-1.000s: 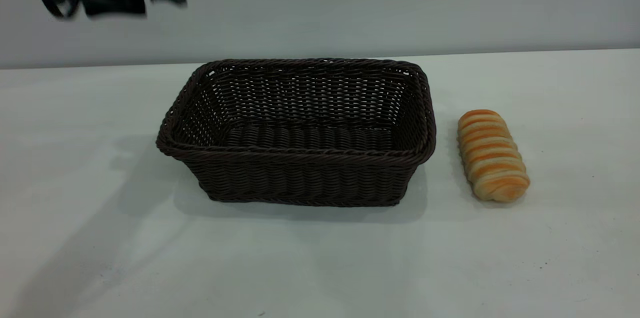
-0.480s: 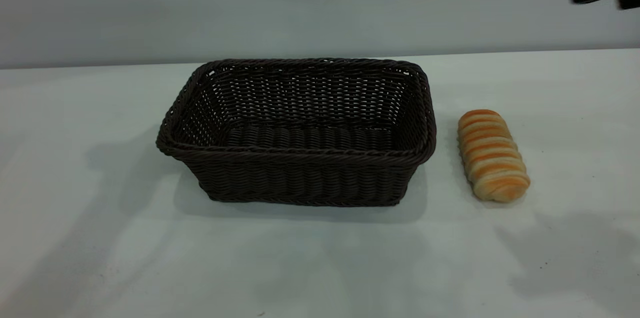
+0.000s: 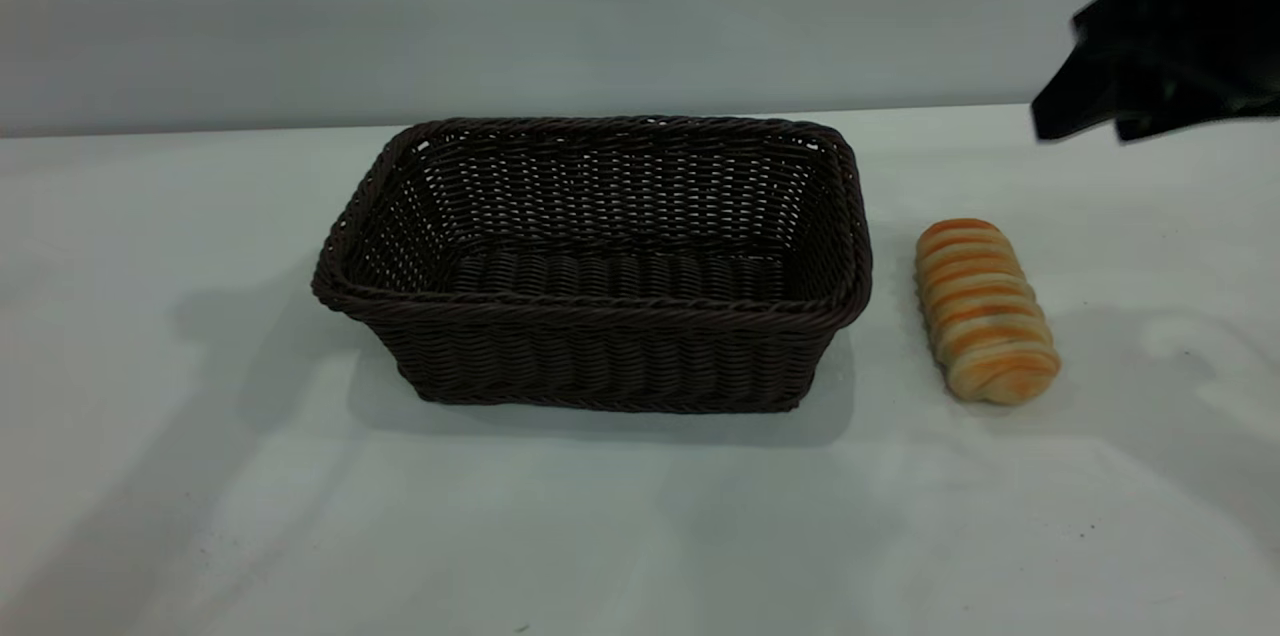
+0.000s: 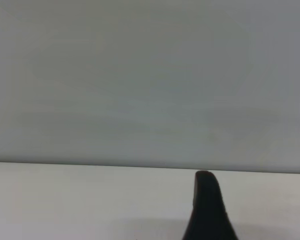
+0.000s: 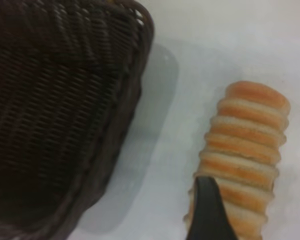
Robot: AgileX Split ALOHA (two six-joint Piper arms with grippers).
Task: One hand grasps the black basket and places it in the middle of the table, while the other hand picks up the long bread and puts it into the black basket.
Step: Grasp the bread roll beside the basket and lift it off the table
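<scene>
Striped orange-cream long bread (image 3: 986, 311) lies beside black basket (image 3: 600, 261) — right pincer (image 3: 1150, 81) state unclear.

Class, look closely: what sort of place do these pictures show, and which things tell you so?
Probably a robot test bench: a bare pale table, a blank grey wall, one black basket and a long bread.

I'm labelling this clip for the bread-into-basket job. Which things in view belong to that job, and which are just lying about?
Belonging to the job:
black basket, empty
long bread, on the table beside the basket
right gripper, above the bread
left gripper, away from both

Just lying about:
nothing else shows
</scene>
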